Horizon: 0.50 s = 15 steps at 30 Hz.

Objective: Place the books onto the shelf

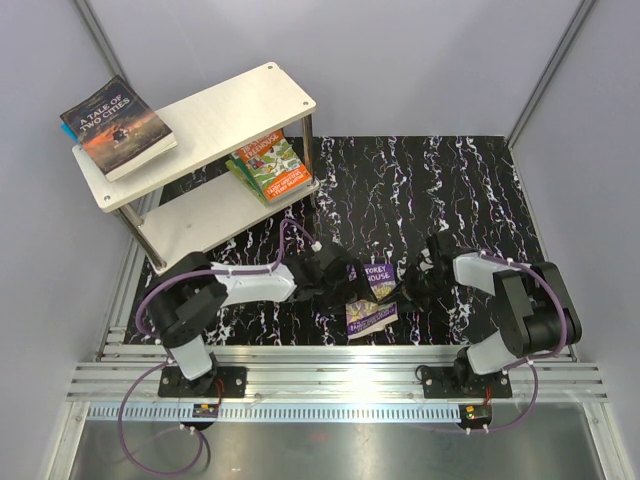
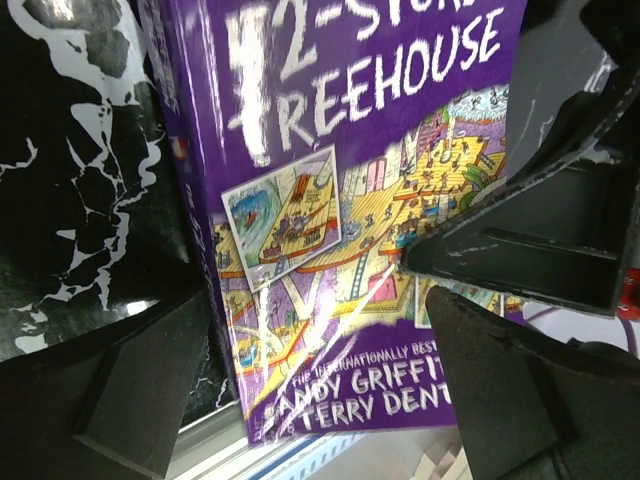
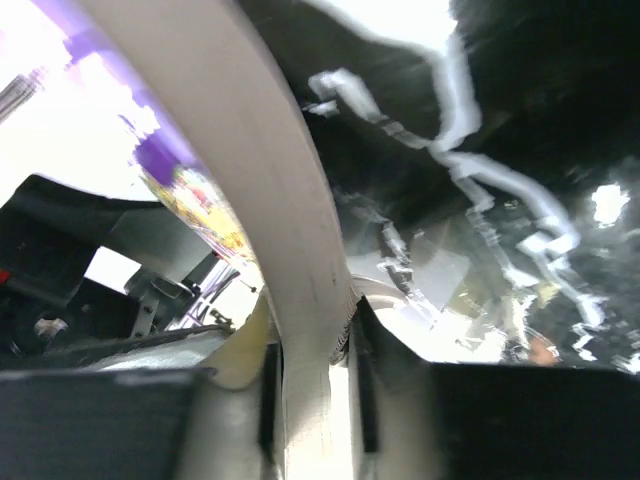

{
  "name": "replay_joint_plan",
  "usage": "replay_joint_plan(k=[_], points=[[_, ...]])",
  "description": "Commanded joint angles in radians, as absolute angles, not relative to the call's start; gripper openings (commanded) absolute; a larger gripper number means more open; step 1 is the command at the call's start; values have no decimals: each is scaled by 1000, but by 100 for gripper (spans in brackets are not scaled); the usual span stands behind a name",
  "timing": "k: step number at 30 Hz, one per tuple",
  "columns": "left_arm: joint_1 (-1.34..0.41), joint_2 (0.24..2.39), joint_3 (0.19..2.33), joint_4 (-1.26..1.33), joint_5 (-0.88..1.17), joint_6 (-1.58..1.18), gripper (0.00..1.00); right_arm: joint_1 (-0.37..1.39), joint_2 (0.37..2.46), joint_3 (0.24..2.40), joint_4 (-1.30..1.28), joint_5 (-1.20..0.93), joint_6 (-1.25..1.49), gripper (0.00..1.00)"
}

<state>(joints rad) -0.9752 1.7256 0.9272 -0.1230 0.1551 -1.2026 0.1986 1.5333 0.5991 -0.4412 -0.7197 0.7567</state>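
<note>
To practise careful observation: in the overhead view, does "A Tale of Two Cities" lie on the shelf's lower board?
No, A Tale of Two Cities rests on the top board of the shelf, at its left end.

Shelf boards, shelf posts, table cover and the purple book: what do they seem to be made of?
Shelf boards: pale and matte with faint grain lines, likely laminated wood.
Shelf posts: thin, shiny and silver, probably steel.
Table cover: black with white veins in a marble look, perhaps vinyl; the material is unclear.
Purple book: paper with a glossy cover, shown by the white glare.
</note>
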Motion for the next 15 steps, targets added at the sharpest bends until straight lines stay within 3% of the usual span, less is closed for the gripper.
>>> replay_joint_plan(k=[1,3,10,15], points=[[-1000,1750,855,-28,213,-1244,99,222,1465,621,-440,-715,795,10],[-997,1706,835,-31,201,-1246,99,222,1436,647,-475,-713,781,0],[-960,1494,796,-133,155,-1180,99,221,1303,794,-620,-744,796,0],[-945,1320,764,-138,91,-1215,99,222,1253,842,-574,-862,943,0]])
